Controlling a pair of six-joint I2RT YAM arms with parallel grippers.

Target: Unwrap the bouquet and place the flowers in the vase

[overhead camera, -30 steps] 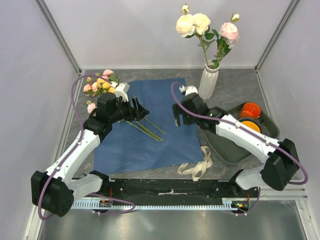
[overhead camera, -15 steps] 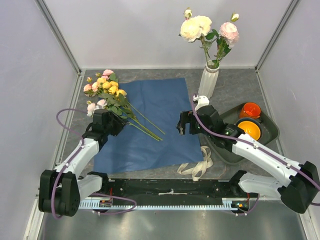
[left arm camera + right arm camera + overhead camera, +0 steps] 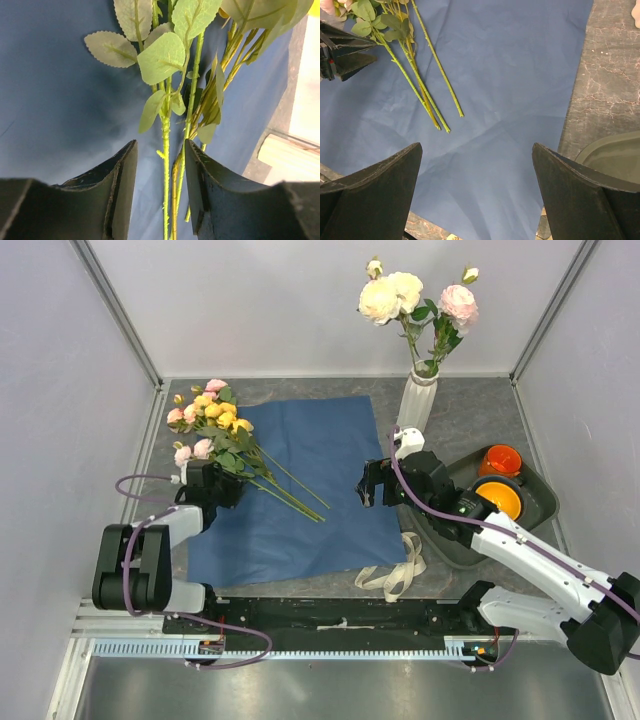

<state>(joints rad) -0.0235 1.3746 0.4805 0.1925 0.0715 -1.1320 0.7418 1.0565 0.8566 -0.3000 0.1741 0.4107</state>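
White ribbed vase (image 3: 417, 405) at the rear of the grey marbled tabletop (image 3: 480, 410), upright, holding cream and pink roses (image 3: 400, 292) with leaves and two buds. Dark grey tray (image 3: 450, 540) at the right holds an orange cup (image 3: 501, 459) and a second orange vessel (image 3: 503, 497), which is partly hidden by the right arm. The blue paper sheet (image 3: 320, 440) lies spread flat. The loose flowers (image 3: 212, 420) lie across its far-left corner, heads toward the left wall and green stems (image 3: 165, 200) pointing to the sheet's middle. The cream ribbon (image 3: 395, 575) lies untied just off the sheet's near-right corner.

Compared with one second ago, the left arm has come down at the sheet's left edge, to the stems just below the flower heads. The right arm has shifted slightly toward the tray. The roses in the vase stand much as before.

Left jaws: about half closed and low over the sheet, straddling the stems. One inner face stands clear of them, and the other is close enough that contact cannot be judged. Right jaws: spread fully wide above the sheet's right part, holding and touching nothing.
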